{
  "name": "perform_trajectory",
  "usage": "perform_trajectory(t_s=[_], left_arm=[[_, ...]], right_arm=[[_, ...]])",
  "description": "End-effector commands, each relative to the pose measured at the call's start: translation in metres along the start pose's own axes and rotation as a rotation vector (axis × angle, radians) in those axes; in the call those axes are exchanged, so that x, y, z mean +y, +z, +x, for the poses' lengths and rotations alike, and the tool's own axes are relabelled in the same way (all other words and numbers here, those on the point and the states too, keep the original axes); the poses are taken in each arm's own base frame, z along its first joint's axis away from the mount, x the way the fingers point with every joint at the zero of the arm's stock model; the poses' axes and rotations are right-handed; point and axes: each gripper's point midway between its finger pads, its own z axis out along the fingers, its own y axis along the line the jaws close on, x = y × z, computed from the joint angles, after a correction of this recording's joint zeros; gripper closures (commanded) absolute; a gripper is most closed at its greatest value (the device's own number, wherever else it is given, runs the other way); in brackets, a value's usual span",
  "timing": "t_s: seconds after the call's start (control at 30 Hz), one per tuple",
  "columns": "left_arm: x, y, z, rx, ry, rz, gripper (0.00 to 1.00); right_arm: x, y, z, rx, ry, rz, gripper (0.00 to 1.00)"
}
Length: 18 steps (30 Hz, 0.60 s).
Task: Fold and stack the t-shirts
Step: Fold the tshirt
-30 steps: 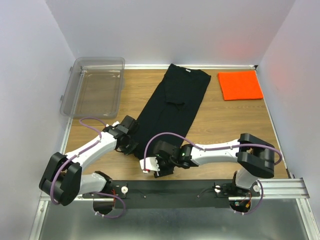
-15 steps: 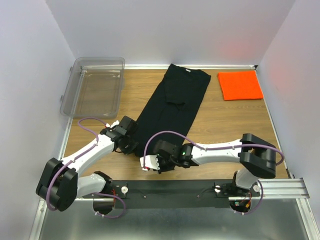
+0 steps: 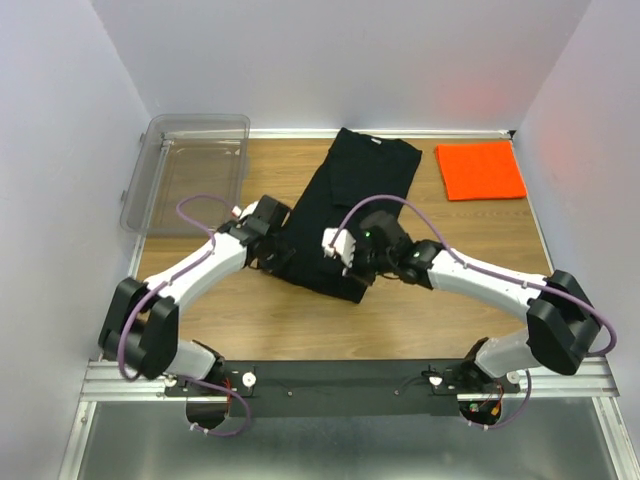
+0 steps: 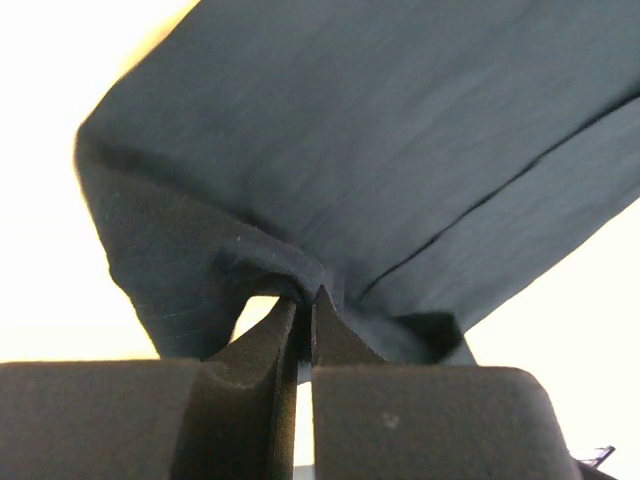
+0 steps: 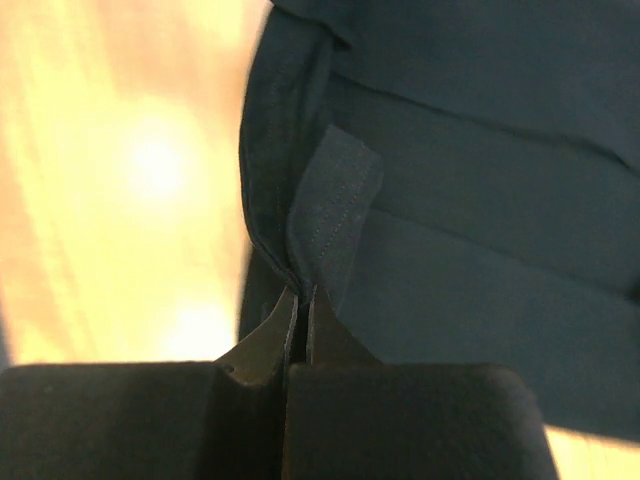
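A long black cotton t-shirt [image 3: 362, 185] lies down the middle of the light wooden table [image 3: 300, 325], folded lengthwise into a narrow strip. Its collar end is at the far edge and its near end is raised off the wood between the two arms.

The left gripper [image 4: 303, 300] has its black fingers pressed nearly together on a small bunch of dark cloth at the near-left corner of the strip. In the left wrist view the fabric hangs from that pinch in a soft fold, with a second layer showing along a seam line.

The right gripper [image 5: 298, 295] is clamped on the near-right edge of the same shirt. In the right wrist view a stitched hem flap stands up just above its fingertips, and layers of cloth run off to the right. In the top view the two grippers sit near each other, at the two corners of the shirt's near end.

A bright orange t-shirt [image 3: 480, 170], folded into a flat rectangle, lies at the far right corner of the table, well apart from the black one.

A clear plastic rectangular bin [image 3: 198, 118] stands at the far left corner, against the wall. The wood shows through its floor, and both shirts lie outside it.
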Motion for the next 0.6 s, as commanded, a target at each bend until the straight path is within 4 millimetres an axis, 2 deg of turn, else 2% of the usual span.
perform_trajectory(t_s=[0.0, 0.03, 0.1, 0.13, 0.17, 0.2, 0.23, 0.27, 0.33, 0.37, 0.4, 0.43, 0.47, 0.5, 0.53, 0.57], left_arm=[[-0.049, 0.007, -0.036, -0.063, 0.077, 0.088, 1.0], [-0.053, 0.021, -0.038, -0.041, 0.098, 0.07, 1.0], [-0.067, 0.029, -0.047, -0.04, 0.149, 0.068, 1.0], [-0.086, 0.035, -0.059, -0.05, 0.169, 0.086, 1.0], [-0.092, 0.038, -0.065, -0.057, 0.193, 0.083, 1.0], [-0.115, 0.033, -0.079, -0.088, 0.207, 0.124, 1.0], [-0.122, 0.036, -0.083, -0.085, 0.219, 0.136, 1.0], [-0.124, 0.051, -0.086, -0.073, 0.226, 0.119, 1.0], [-0.147, 0.058, -0.099, -0.078, 0.252, 0.156, 1.0], [-0.153, 0.06, -0.105, -0.082, 0.253, 0.158, 1.0], [-0.16, 0.063, -0.109, -0.083, 0.262, 0.167, 1.0], [-0.174, 0.068, -0.119, -0.099, 0.276, 0.184, 1.0], [-0.178, 0.071, -0.123, -0.101, 0.275, 0.181, 1.0], [-0.191, 0.066, -0.135, -0.122, 0.273, 0.203, 1.0], [-0.188, 0.081, -0.137, -0.109, 0.277, 0.183, 1.0], [-0.19, 0.084, -0.14, -0.106, 0.276, 0.177, 1.0]], right_arm=[[-0.037, -0.015, 0.011, 0.004, 0.11, 0.071, 0.99], [-0.052, -0.019, 0.018, 0.014, 0.136, 0.11, 0.99], [-0.071, -0.024, 0.024, 0.023, 0.161, 0.156, 0.99], [-0.081, -0.027, 0.027, 0.028, 0.174, 0.183, 1.0], [-0.094, -0.032, 0.031, 0.031, 0.191, 0.213, 1.0], [-0.102, -0.035, 0.035, 0.036, 0.203, 0.231, 0.99], [-0.11, -0.037, 0.037, 0.034, 0.213, 0.246, 1.0], [-0.125, -0.043, 0.04, 0.034, 0.234, 0.275, 0.99], [-0.139, -0.045, 0.046, 0.035, 0.263, 0.292, 0.99], [-0.153, -0.052, 0.049, 0.027, 0.283, 0.321, 1.0], [-0.16, -0.054, 0.05, 0.024, 0.291, 0.329, 0.99], [-0.168, -0.053, 0.061, 0.036, 0.32, 0.331, 0.99], [-0.174, -0.057, 0.059, 0.027, 0.323, 0.345, 1.0], [-0.181, -0.053, 0.06, 0.025, 0.331, 0.338, 0.99], [-0.186, -0.052, 0.063, 0.03, 0.34, 0.343, 0.99], [-0.19, -0.048, 0.072, 0.045, 0.359, 0.342, 0.99]])
